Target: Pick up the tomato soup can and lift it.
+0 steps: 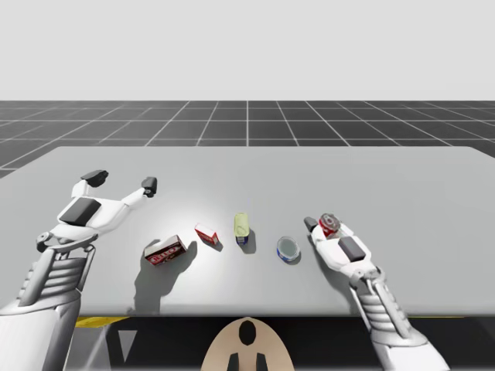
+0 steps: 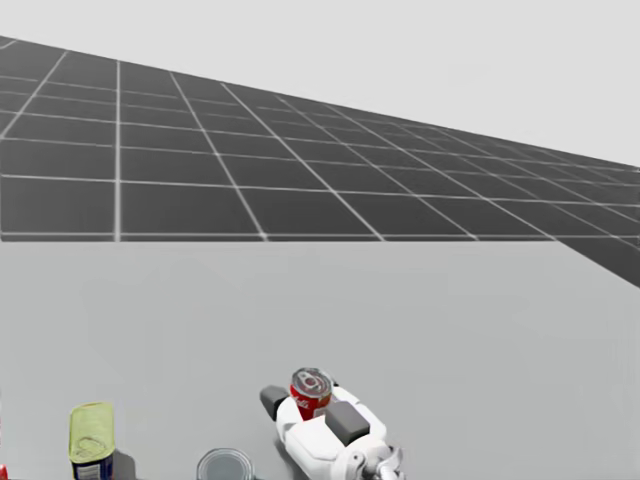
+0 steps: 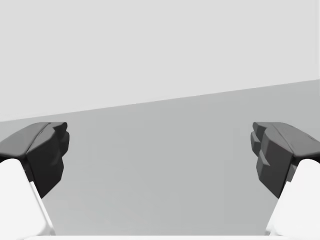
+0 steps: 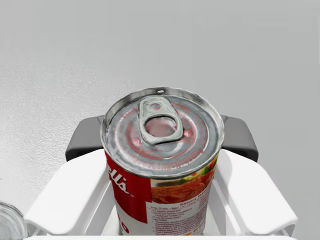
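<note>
A plain grey table [image 1: 402, 185] stands on a dark gridded floor [image 1: 247, 120]. At the table's near right, the upright soup can [image 4: 162, 150], with a red-and-white label and silver pull-tab lid, sits clamped in my right gripper [image 4: 162, 137]. My left gripper [image 3: 160, 150] hangs wide open, empty.

A simulated workspace (rendered, flat-shaded): grey table [image 1: 387, 178] on dark gridded floor [image 1: 247, 120].
</note>
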{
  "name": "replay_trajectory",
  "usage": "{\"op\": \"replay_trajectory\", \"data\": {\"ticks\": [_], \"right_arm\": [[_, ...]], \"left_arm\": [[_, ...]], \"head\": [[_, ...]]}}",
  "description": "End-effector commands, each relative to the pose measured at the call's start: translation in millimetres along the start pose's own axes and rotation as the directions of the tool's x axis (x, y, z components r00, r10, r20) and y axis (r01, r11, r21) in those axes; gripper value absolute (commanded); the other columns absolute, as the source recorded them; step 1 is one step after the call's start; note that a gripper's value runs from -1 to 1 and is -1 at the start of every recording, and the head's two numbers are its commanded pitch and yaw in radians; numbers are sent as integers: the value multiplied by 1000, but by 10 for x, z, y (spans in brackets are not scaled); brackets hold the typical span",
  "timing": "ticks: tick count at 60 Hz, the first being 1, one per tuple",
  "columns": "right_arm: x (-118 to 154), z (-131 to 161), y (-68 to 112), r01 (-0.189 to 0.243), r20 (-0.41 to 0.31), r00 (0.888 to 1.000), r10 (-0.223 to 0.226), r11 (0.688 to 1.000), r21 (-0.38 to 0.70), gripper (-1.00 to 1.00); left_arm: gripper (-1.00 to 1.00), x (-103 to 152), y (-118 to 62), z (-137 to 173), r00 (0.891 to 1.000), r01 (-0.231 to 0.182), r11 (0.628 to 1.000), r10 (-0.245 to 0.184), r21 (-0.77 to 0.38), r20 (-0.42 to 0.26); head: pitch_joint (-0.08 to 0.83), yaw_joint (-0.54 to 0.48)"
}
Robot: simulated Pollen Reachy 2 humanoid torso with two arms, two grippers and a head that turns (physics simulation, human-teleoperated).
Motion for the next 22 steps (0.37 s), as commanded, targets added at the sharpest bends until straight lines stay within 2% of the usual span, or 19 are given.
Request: {"op": "replay_trajectory", "data": {"ticks": [1,10,14,15,17,18,21,22], "right_arm": [[656,93,45,-32,136,990,28,999,29,1000],[1032,183,43,-78,203,977,71,997,29,1000],[1207,219,38,-102,249,964,94,995,21,1000],[1317,242,32,-116,280,954,108,993,11,1000],[1406,262,28,-123,305,945,117,992,2,1000],[1552,304,26,-134,345,930,128,991,-9,1000],[1707,356,28,-136,381,915,134,990,-21,1000],[1858,413,35,-150,421,894,151,988,-36,1000]], "left_arm": [[-1000,9,4,-1,1000,-3,1000,3,5,1],[-1000,21,10,-3,1000,-7,1000,7,9,3],[-1000,29,14,-2,1000,-9,1000,9,13,6],[-1000,32,17,-1,1000,-10,1000,10,16,7],[-1000,35,18,-1,1000,-10,1000,10,19,8],[-1000,38,23,1,1000,-12,1000,11,24,9],[-1000,41,24,1,1000,-12,1000,12,27,10],[-1000,43,25,1,1000,-13,1000,12,29,10]], "head": [[292,-421],[281,-426],[272,-426],[267,-425],[264,-424],[259,-422],[254,-420],[251,-418]]}}
